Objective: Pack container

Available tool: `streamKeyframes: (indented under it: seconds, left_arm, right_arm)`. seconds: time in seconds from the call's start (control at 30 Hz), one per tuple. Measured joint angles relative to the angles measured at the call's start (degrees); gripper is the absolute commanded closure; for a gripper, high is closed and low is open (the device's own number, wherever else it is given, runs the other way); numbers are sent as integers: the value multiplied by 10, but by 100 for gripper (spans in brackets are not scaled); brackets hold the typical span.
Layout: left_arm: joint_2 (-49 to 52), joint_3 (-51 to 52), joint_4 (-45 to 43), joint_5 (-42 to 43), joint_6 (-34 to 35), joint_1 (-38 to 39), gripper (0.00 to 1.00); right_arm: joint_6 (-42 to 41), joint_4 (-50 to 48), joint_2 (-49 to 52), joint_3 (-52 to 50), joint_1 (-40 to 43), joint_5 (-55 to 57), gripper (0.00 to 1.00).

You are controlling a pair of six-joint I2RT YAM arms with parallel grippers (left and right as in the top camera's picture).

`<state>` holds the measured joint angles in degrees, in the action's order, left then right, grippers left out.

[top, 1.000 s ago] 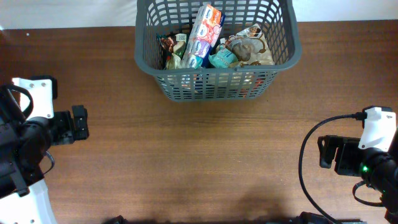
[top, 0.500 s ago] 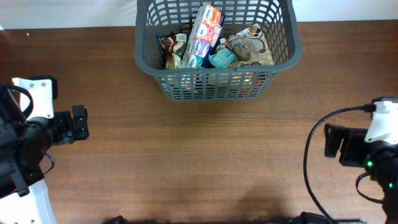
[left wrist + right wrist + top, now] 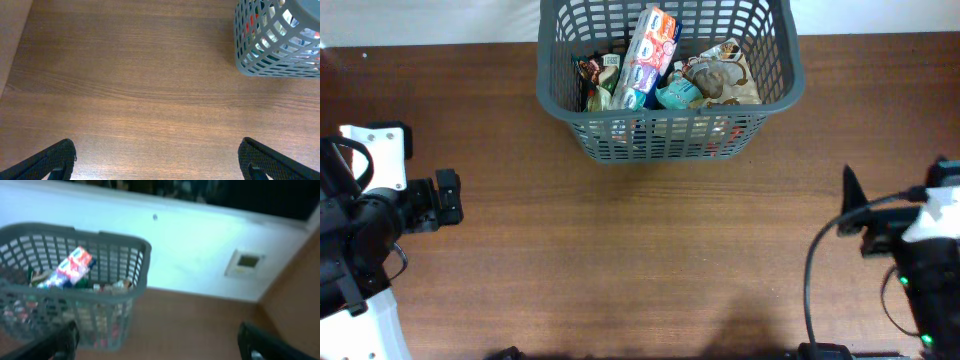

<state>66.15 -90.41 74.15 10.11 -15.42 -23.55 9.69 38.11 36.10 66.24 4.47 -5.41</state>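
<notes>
While the left gripper (image 3: 448, 198) is kept at the left edge of the table (image 3: 640, 270), exactly where it was placed a second earlier, its jaws are spread to their widest and nothing is held between them; only bare wood is seen under it in the left wrist view. The container (image 3: 665, 140) is found at the far middle of the table, well apart from both arms, unmoved since the earlier frame; the packets (image 3: 648, 45) inside it are heaped as before, and no loose packet is seen on the wood. The one change is at the right: the right gripper (image 3: 161, 345) has been raised, moved toward the far side of the table and tilted upward, so that the container and the pale wall behind it are now caught, blurred, by its camera; its jaws are likewise fully parted and empty. From this the packing is judged finished, or nearly so; the right arm appears to be retired.
</notes>
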Motion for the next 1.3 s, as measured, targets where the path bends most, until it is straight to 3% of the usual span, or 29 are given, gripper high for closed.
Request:
streamKeyframes:
  seconds: [0.33,0.63,0.93,1.3]
  left_arm:
    - [0,0,0,0,0,0,1]
    - [0,0,0,0,0,0,1]
    - [0,0,0,0,0,0,1]
    - [0,0,1,0,0,0,1]
  right_arm:
    - [0,-170,-117,-235,-6,0,1]
    - [2,-293,-204,-382,-6,0,1]
    - [3,-384,-272,-467,-6,0,1]
    - [6,-396,-351,-505,-6,0,1]
